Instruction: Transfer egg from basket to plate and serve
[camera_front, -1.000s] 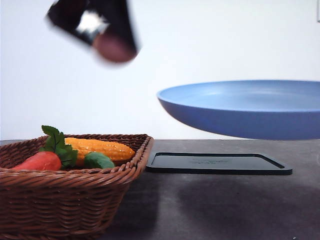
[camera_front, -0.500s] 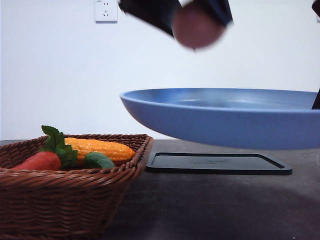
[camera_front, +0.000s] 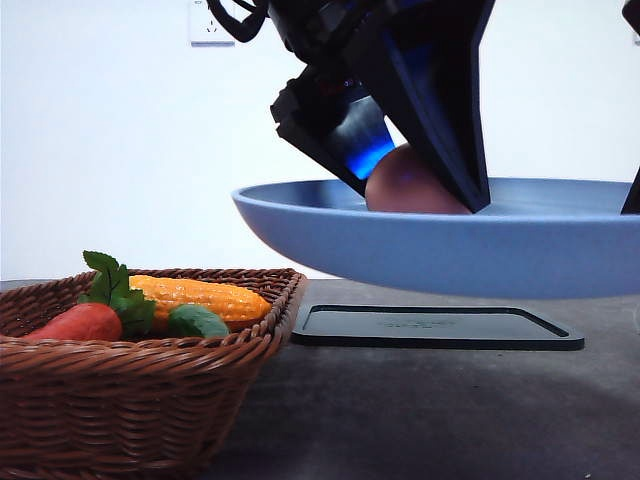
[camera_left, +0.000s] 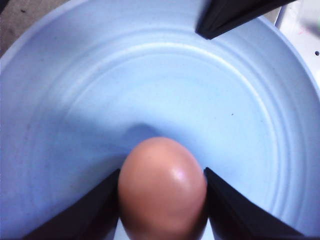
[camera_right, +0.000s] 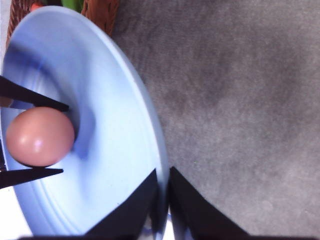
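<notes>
The pinkish-brown egg (camera_front: 408, 186) sits low inside the light blue plate (camera_front: 330, 240), its underside hidden by the rim. My left gripper (camera_front: 412, 192) reaches down into the plate and is shut on the egg (camera_left: 162, 187), one black finger (camera_left: 87, 210) on each side. The plate (camera_right: 115, 150) hangs in the air above the table, and my right gripper (camera_right: 163, 192) is shut on its rim. In the right wrist view the egg (camera_right: 40, 136) lies between the left arm's fingers (camera_right: 30, 100). The wicker basket (camera_front: 130, 400) stands at the near left.
The basket holds a carrot (camera_front: 82, 322), a corn cob (camera_front: 205, 297) and a small green vegetable (camera_front: 197, 321). A flat black tray (camera_front: 435, 327) lies on the grey table (camera_front: 420, 420) below the plate. The basket's corner (camera_right: 100, 12) shows beside the plate.
My left gripper has carried the egg to the right and down, from high above the basket into the plate. The plate has shifted left and sunk a little.
</notes>
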